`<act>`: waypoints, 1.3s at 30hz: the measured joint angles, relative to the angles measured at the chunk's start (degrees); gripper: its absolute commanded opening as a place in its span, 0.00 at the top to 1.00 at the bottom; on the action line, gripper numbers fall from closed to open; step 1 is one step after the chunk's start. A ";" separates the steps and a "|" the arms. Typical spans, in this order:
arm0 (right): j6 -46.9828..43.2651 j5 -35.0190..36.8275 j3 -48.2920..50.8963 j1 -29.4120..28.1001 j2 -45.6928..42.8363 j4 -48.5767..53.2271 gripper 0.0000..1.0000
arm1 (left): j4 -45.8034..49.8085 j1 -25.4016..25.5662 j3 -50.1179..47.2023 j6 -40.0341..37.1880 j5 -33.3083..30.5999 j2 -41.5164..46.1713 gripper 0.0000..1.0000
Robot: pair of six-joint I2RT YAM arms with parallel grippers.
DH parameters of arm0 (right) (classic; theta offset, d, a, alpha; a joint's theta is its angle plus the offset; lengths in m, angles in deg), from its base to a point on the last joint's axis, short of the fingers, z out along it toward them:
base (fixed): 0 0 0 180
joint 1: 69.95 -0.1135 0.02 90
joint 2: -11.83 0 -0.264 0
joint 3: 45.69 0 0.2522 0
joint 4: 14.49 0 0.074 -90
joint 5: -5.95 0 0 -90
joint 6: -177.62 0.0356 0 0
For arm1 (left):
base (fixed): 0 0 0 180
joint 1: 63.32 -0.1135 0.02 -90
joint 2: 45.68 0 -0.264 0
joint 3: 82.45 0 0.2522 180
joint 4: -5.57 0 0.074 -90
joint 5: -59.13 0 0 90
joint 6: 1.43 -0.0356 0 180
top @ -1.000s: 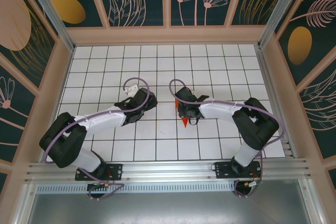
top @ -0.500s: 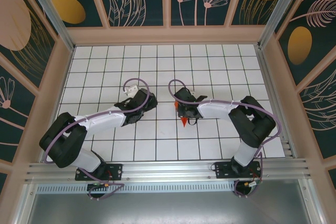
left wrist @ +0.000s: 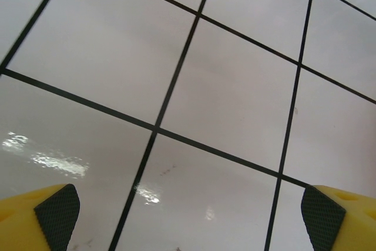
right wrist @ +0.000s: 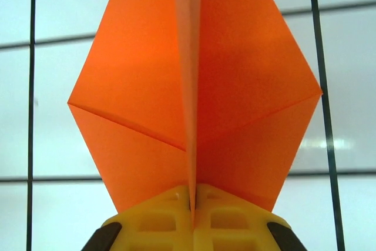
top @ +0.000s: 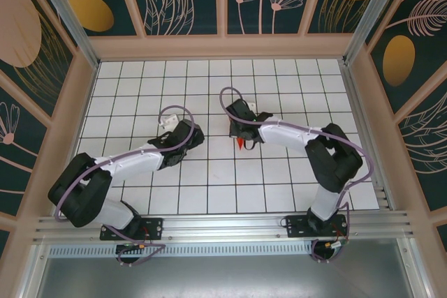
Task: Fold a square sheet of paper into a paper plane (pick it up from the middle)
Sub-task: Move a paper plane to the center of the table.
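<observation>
Orange paper, already creased into a pointed dart: the plane (right wrist: pixel 235 86) is pinched by its centre ridge, near the middle of its length, between the right fingers (right wrist: pixel 158 221). They're pressed together on it with no gap to be seen. From the wrist camera the two wings are seen splayed out left and right of the ridge, nose pointing away, with white tiles behind. From above, a small orange tip (top: pixel 240 144) is seen poking out under the right wrist, near the middle of the desk (top: pixel 140 82). Whether the plane is resting on the tiles or held a touch clear of them can't be told.

Handling-wise, it's probably next to weightless and floppy at the wings, and stiff only along the ridge where the layers are stacked. So the ridge looks like the spot to be gripped, since a wing would likely get bent or crumpled. Paper this smooth might also be slid out of hard pads if it's swung fast, and the folds could be flattened by a hard squeeze.

The left fingers (left wrist: pixel 53 216) are spread wide with nothing between them, hung over bare tiles a little to the left of the plane.
</observation>
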 measured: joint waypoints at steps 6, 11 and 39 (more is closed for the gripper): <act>-4.39 1.60 -9.03 2.36 9.97 2.01 0.98 | -0.07 -2.60 -3.02 -0.04 0.31 2.25 0.01; -7.06 2.78 -15.41 3.41 16.52 5.01 0.97 | -0.39 -3.80 -3.37 -0.46 0.63 2.49 0.02; -6.36 0.11 -20.83 4.46 19.76 9.18 0.66 | -1.11 -4.37 -3.34 -2.27 1.73 1.73 0.02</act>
